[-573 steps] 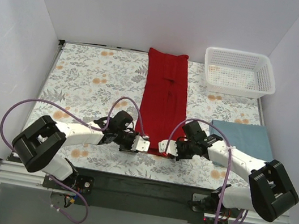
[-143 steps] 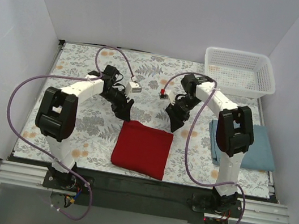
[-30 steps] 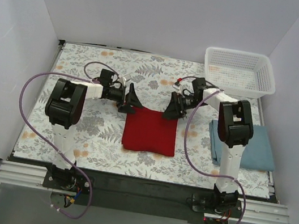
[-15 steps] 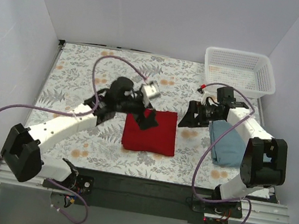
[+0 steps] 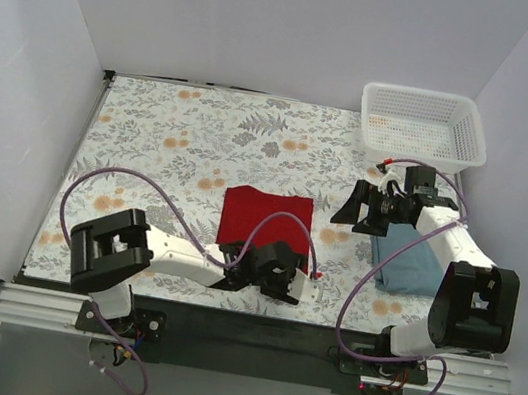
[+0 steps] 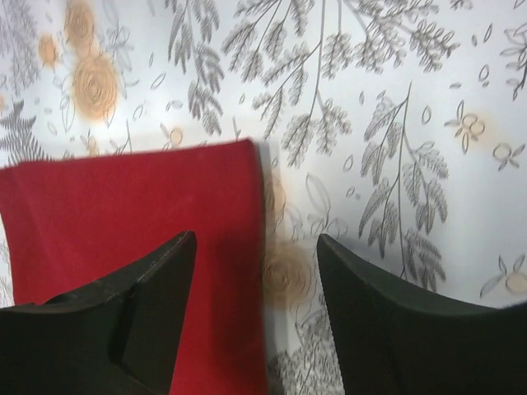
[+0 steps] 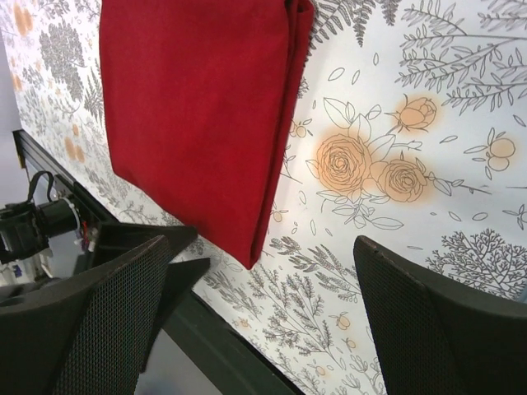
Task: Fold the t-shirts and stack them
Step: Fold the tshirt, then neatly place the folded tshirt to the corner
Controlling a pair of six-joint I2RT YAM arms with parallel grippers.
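Top external: the red t-shirt [image 5: 266, 220] is folded into a flat, squarish pad of soft matte cloth. It sits mid-tabletop [image 5: 172, 142] on that print of grey ferns and orange roses. The blue-grey t-shirt [image 5: 425, 265] lies folded off to the right, partly under the right arm. A white plastic lattice basket [image 5: 423, 155] is in the far right corner. (benchrat)

Nice. What are the fingers up to? (lou)

The left fingers [image 6: 156, 288] are smooth black wedges, parted with a clear gap, low at the near edge of the red one. On the left wrist cam one is over the red cloth and the other over the print, with the shirt's side edge running up between them. Can't tell if they actually touch the fabric, and nothing's gripped. The right fingers [image 7: 99, 313] have a fine mesh-looking surface and are spread wide with nothing in them. They hang over bare print between the two shirts. The right wrist cam also shows the red one's stacked layers along one folded side. (benchrat)
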